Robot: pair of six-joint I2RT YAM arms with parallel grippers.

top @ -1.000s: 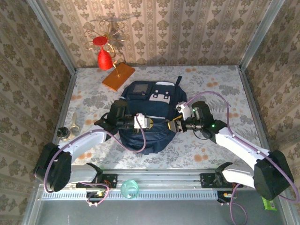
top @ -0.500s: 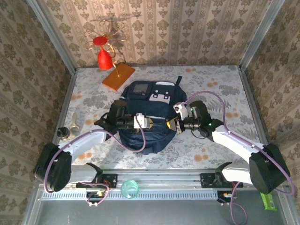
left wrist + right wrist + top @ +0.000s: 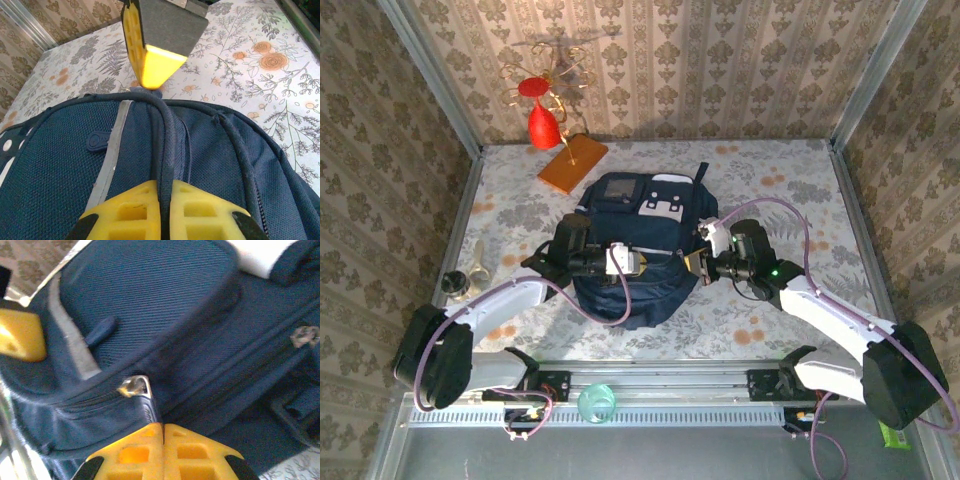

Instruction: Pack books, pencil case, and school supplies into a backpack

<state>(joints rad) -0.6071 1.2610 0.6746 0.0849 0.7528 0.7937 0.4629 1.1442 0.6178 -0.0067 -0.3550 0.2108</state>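
Observation:
The navy backpack (image 3: 632, 225) lies flat mid-table, its grey-white patch toward the far wall. My left gripper (image 3: 645, 263) reaches in from the left. In the left wrist view the left gripper (image 3: 166, 184) is shut on a raised navy fabric ridge (image 3: 167, 145) of the backpack (image 3: 60, 165). My right gripper (image 3: 692, 264) comes from the right, facing the left one. In the right wrist view the right gripper (image 3: 163, 426) is shut on the dark zipper pull (image 3: 149, 410), just below the metal slider (image 3: 134, 386). Books, pencil case and school supplies are out of view.
An orange flat slab (image 3: 573, 163) and a red ornament on a gold wire stand (image 3: 542, 122) sit at the back left. Small metal pieces (image 3: 468, 275) lie by the left wall. A teal ring (image 3: 597, 403) rests on the front rail.
The right gripper has shut on the zipper pull, then drawn slightly right. The left gripper has kept its hold and place.

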